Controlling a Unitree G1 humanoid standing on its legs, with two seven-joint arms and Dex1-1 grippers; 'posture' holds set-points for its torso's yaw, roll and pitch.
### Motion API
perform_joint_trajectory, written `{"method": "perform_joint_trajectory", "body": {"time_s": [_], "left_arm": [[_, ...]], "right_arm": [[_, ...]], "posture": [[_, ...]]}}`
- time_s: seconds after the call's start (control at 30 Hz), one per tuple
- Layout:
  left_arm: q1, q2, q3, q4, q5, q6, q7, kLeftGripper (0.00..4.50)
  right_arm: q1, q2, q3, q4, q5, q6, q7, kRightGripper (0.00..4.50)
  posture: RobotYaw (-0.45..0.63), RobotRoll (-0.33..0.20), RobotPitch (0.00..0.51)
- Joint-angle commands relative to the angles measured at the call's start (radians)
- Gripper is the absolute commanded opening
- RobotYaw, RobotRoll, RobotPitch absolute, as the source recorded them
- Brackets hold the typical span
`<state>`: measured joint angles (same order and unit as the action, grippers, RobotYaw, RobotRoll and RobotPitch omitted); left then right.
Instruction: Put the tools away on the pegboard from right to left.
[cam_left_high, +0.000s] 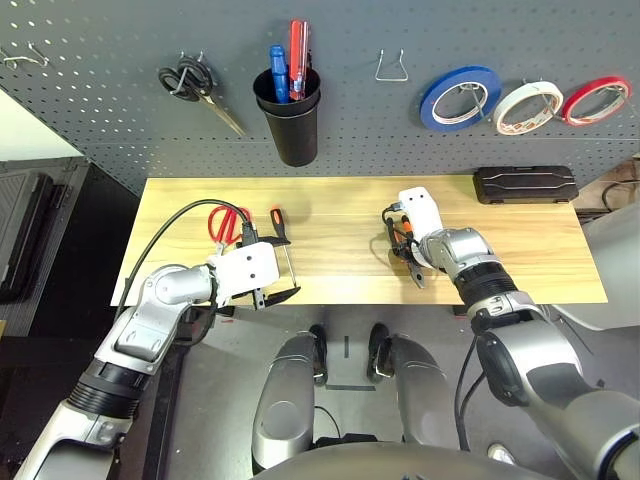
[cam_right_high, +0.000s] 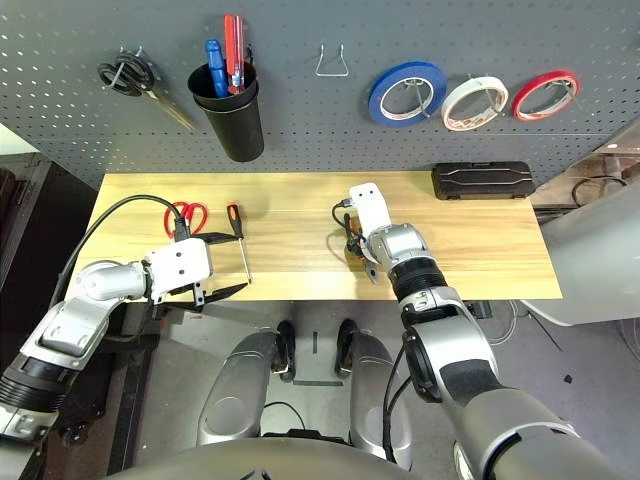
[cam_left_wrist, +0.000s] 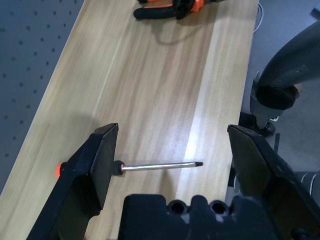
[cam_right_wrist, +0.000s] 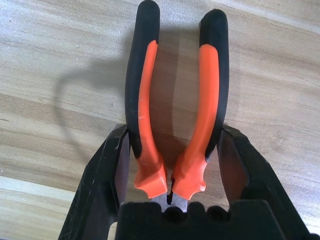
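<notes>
Your right claw (cam_right_wrist: 175, 128) is part-closed, its fingers against both handles of the pliers (cam_right_wrist: 205, 115); they seem gripped, though you can't tell if they're clear of the counter (cam_left_high: 340, 250). Your left claw (cam_left_wrist: 174, 126) is wide open and empty, near the screwdriver (cam_left_wrist: 160, 166) and red-handled scissors (cam_left_high: 226, 207) on the counter

pliers' jaws (cam_right_wrist: 170, 199) we see only partly behind the gripper's black base, screwdriver handle (cam_left_wrist: 118, 168) partly hidden from us behind a black finger (cam_left_wrist: 97, 172), black cup's contents (cam_left_high: 299, 60) hiding their lower ends from us
</notes>
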<state>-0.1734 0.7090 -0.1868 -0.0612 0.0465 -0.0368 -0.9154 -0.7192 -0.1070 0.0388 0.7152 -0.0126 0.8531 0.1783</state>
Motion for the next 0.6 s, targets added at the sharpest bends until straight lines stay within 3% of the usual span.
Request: {"method": "perform_joint_trajectory", "body": {"time_s": [0.03,0.37,0.6], "left_arm": [[0.006,-0.014,-0.013,0.018,0.001,-0.018,0.005,4.50],[0.008,-0.138,0.063,-0.060,-0.189,-0.006,0.027,4.50],[-0.009,-0.180,0.099,-0.091,-0.268,-0.003,0.040,4.50]], "right_arm": [[0.069,-0.006,0.015,-0.053,0.008,0.003,0.031,2.80],[0.295,-0.200,0.105,-0.563,-0.061,-0.286,0.130,2.80],[0.412,-0.241,0.043,-0.767,-0.049,-0.482,0.106,2.80]], "posture": [[0.18,0.000,0.303],[0.17,0.000,0.279],[0.16,0.000,0.259]]}}
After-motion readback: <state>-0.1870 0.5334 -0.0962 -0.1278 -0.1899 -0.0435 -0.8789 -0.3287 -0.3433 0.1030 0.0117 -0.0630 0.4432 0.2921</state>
